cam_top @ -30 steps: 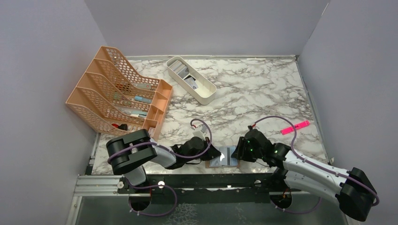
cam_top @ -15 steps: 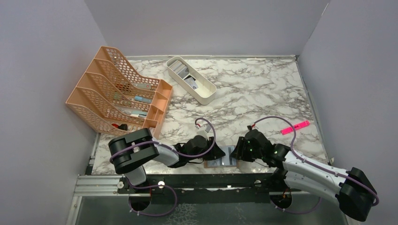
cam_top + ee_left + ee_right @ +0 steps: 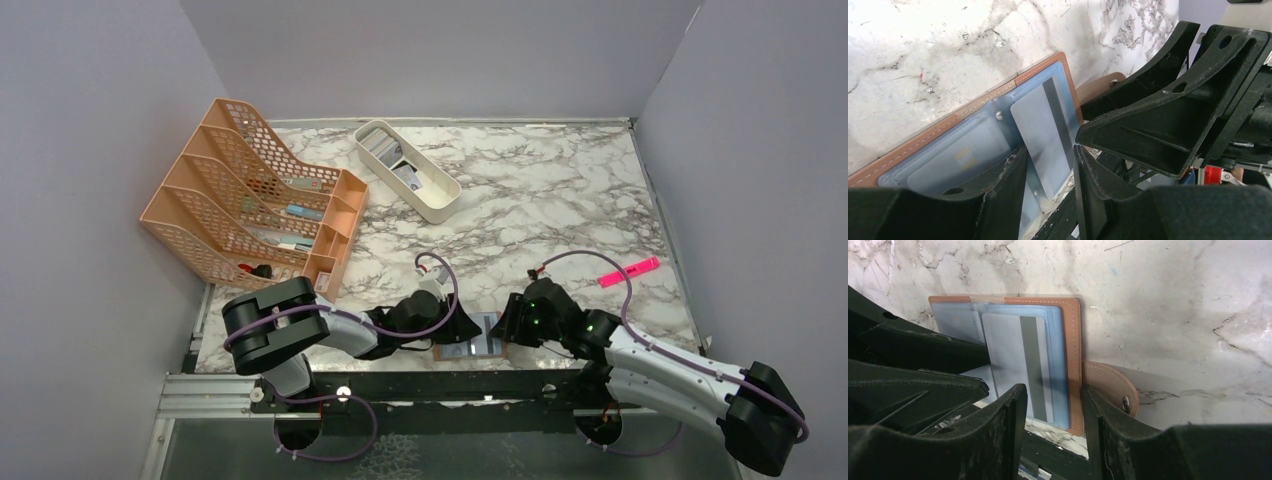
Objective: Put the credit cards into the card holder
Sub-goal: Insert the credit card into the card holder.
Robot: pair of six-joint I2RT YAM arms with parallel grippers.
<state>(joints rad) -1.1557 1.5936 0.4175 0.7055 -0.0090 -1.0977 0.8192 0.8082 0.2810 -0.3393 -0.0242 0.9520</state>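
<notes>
The left pincer (image 3: 1049,150) and right pincer (image 3: 1054,390) stand part open, gripping nothing, over the open card holder (image 3: 1075,330) at frame centre; 2 cards lie inside.

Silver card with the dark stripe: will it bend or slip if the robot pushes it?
The card looks flat and straight-edged, so it is probably stiff and light. Its glossy face lies against the shiny plastic sleeve of the card holder, so it would likely slide easily.

Card holder (image 3: 1075,340) lower edge in plain view.
</notes>
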